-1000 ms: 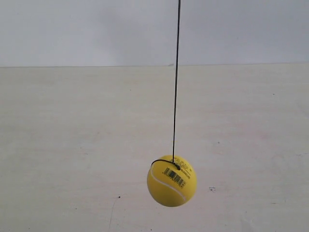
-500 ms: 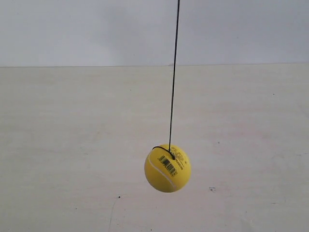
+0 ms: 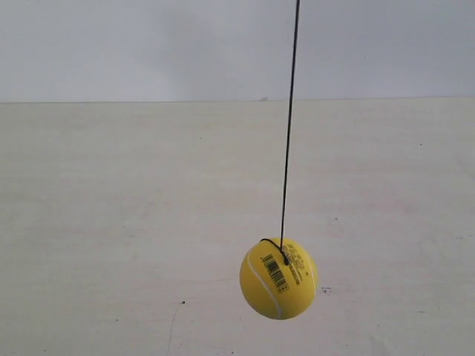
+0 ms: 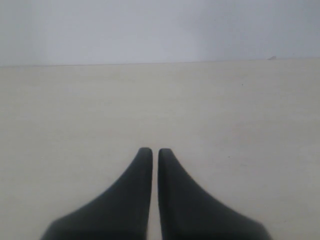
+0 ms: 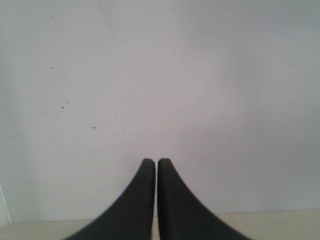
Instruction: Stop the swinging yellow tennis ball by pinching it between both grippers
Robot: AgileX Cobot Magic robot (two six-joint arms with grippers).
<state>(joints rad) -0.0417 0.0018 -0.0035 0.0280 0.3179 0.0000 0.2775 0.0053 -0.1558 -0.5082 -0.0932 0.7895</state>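
Note:
The yellow tennis ball (image 3: 279, 279) hangs on a thin black string (image 3: 289, 126) in the exterior view, low and right of centre, above a pale table; its barcode faces the camera. Neither arm shows in the exterior view. In the left wrist view my left gripper (image 4: 150, 151) is shut, its black wedge jaws nearly touching, pointing across the pale table towards a wall, with no ball in sight. In the right wrist view my right gripper (image 5: 150, 162) is shut too, facing a white wall, and the ball is out of that view.
The pale table (image 3: 111, 222) runs back to a grey-white wall (image 3: 148, 44). A few small dark specks mark the table (image 3: 183, 302). In the right wrist view the white wall (image 5: 175, 75) fills most of the picture, with the table edge low down.
The ball swung slightly left and up half a second ago, and has now swung right and lower; the string's top has shifted right too.

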